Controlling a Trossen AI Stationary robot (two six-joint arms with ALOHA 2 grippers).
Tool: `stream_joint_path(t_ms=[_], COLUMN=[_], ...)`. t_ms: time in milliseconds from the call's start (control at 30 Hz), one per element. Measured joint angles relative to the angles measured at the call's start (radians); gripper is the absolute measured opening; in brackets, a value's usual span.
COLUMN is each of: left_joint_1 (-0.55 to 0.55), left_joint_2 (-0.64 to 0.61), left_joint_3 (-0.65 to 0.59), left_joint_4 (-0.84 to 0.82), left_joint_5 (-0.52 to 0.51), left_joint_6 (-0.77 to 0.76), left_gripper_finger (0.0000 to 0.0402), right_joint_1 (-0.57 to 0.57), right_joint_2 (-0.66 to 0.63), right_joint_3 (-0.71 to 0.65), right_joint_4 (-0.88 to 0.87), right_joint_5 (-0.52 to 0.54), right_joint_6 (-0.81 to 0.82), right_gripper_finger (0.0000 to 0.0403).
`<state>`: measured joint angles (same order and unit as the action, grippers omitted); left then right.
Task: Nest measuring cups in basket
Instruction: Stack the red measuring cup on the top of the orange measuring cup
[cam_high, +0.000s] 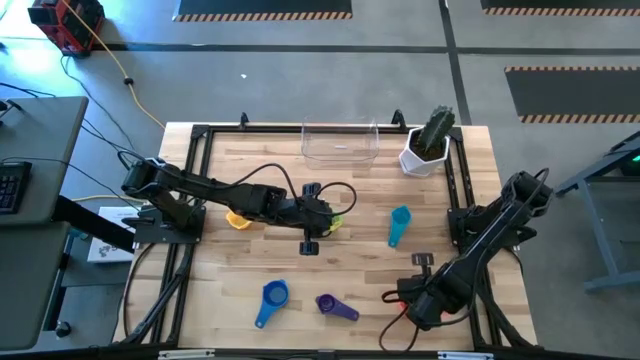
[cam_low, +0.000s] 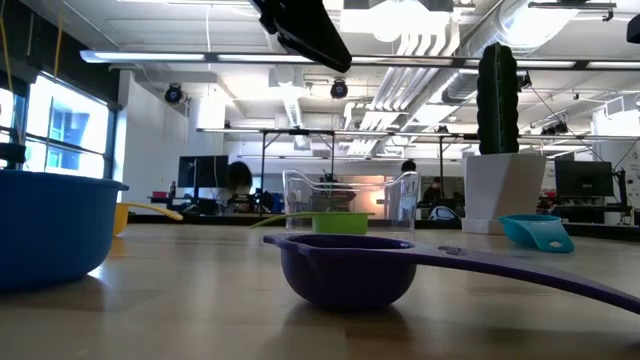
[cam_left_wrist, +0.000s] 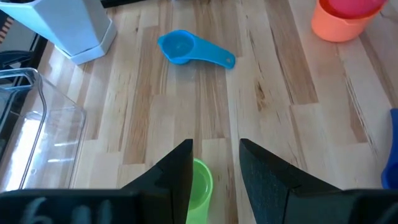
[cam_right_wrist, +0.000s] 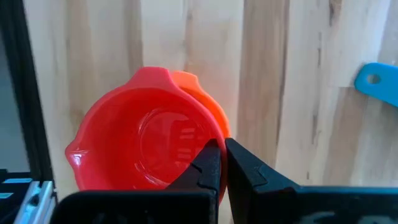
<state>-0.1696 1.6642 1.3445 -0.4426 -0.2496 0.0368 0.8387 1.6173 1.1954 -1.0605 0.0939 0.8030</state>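
Note:
My left gripper (cam_left_wrist: 214, 144) hangs open above the table's middle, over a green measuring cup (cam_left_wrist: 200, 184) that stands on its base on the wood. My right gripper (cam_right_wrist: 222, 144) points down, shut, near the table's front right, at the rim of a red cup (cam_right_wrist: 137, 143). The red cup sits nested in an orange cup (cam_right_wrist: 189, 82) on the table. Yellow (cam_high: 238, 218), teal (cam_high: 399, 225), blue (cam_high: 272, 298) and purple (cam_high: 336, 307) cups lie apart on the wood. The clear basket (cam_high: 340, 143) stands at the far edge. My right gripper has its shut fingertips (cam_right_wrist: 211, 155) over the red cup's rim (cam_right_wrist: 202, 140), on the side where the orange cup shows beside it. The fingers come from above, pointing down. I cannot tell whether they touch the rim.
A white pot with a green cactus (cam_high: 430, 142) stands right of the basket at the far right. Black frame rails (cam_high: 195, 180) run along the table's left and right sides. Bare wood lies between the teal cup and the basket.

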Motion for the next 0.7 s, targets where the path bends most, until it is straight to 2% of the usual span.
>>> stream_joint_path(t_ms=[700], left_joint_1=[0.0], left_joint_2=[0.0], left_joint_3=[0.0], left_joint_4=[-0.001], left_joint_5=[0.0], left_joint_6=[0.0], left_gripper_finger=[0.012], right_joint_1=[-0.001], right_joint_2=[0.0], right_joint_3=[0.0], right_joint_4=[0.007], right_joint_5=[-0.023], right_joint_6=[0.007], right_gripper_finger=[0.0001])
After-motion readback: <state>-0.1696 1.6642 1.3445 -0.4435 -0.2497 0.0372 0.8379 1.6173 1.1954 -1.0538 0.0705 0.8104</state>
